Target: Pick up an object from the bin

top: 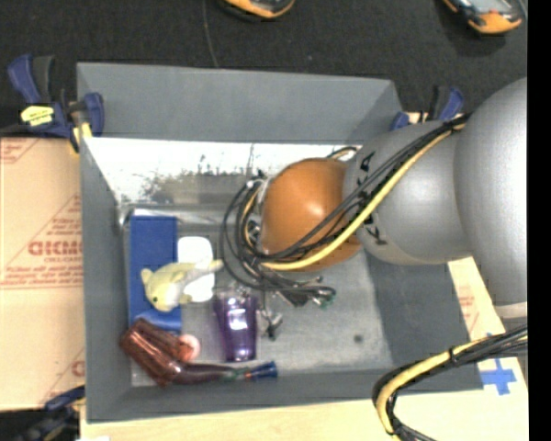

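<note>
My gripper (pixel 274 312) sticks out from under the arm's orange cover, low over the bin floor near the middle. Just to its left, almost touching it, a purple translucent bottle-shaped thing (pixel 234 327) stands or lies. A pale yellow plush toy (pixel 170 283) rests further left, on top of a blue flat pad (pixel 152 242) and against a white block (pixel 195 250). In front, a dark red glossy piece (pixel 158 352) lies with a thin dark stick with a blue tip (pixel 248 372) running right from it.
All the loose things are gathered in the bin's left half. The arm and its cables cover the bin's back right part. Bare grey floor shows at the front right, around a small dark spot.
</note>
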